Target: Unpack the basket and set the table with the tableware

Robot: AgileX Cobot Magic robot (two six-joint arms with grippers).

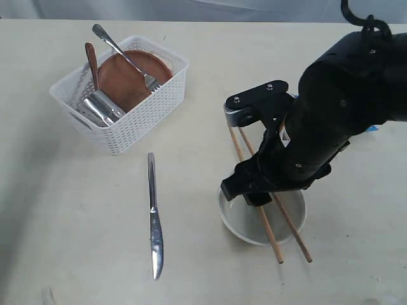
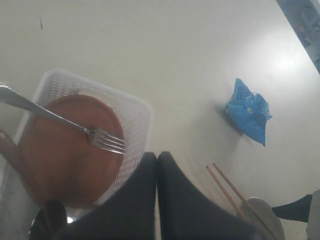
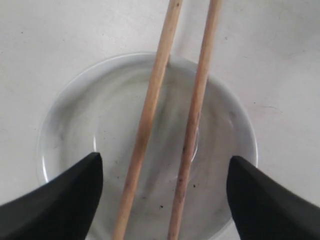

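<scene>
Pale cream table, faintly scuffed, lit evenly; little else of the room shows. White perforated basket sits toward the far left of the exterior view and holds a round brown plate leaning on its side wall, a steel fork lying across that plate with its handle over the rim, a reddish-brown wooden spoon propped on end, and a small steel cup tipped in the near corner. Already laid out: a steel knife flat on the table, well apart from the basket, and beside it an off-white bowl, upright, glazed, empty, with faint grey streaks inside. Two wooden chopsticks lie side by side across the bowl's rim, probably laid there as a place setting; whether their ends touch the table I cannot tell. Right gripper hovers directly over the bowl, jaws spread wide to either side of the chopsticks and touching neither, which reads as an approach to grasp. Left gripper hangs near the basket's corner with fingers pressed together, holding nothing. A blue snack packet lies apart on the table, not tableware.
</scene>
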